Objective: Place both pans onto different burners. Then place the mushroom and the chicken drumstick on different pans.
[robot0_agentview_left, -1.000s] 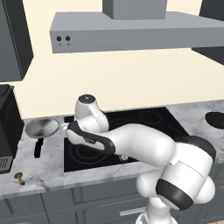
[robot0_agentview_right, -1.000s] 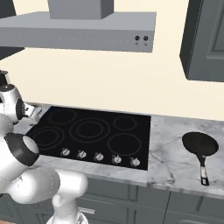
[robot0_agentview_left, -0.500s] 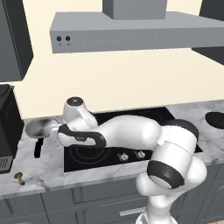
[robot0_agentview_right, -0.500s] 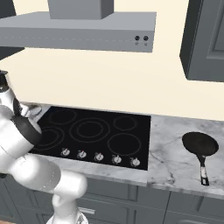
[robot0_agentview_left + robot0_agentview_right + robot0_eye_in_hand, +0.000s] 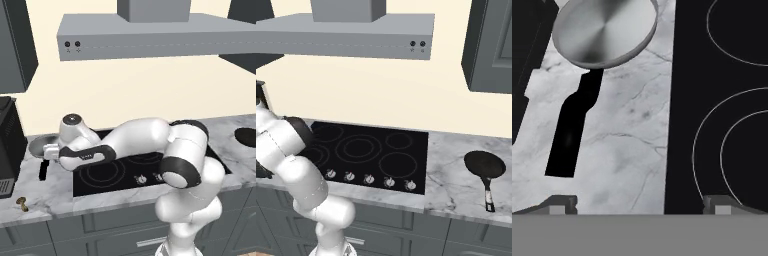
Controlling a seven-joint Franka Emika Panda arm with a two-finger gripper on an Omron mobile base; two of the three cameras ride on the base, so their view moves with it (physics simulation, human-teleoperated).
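The silver pan lies on the marble counter left of the cooktop, its black handle pointing toward the counter's front. My gripper hangs open above the bare marble between that handle and the cooktop's left edge, holding nothing. From the left base view the hand hovers beside the silver pan. The dark pan rests on the counter right of the cooktop. Grey burner rings mark the black glass. The tan mushroom lies near the counter's front left edge. The chicken drumstick is out of view.
A dark appliance stands at the far left of the counter, close to the silver pan. A row of silver knobs runs along the cooktop's front. The range hood hangs overhead.
The arm has swung left across the cooktop, bringing the hand from over the left burners to beside the silver pan. The jaws stayed open.
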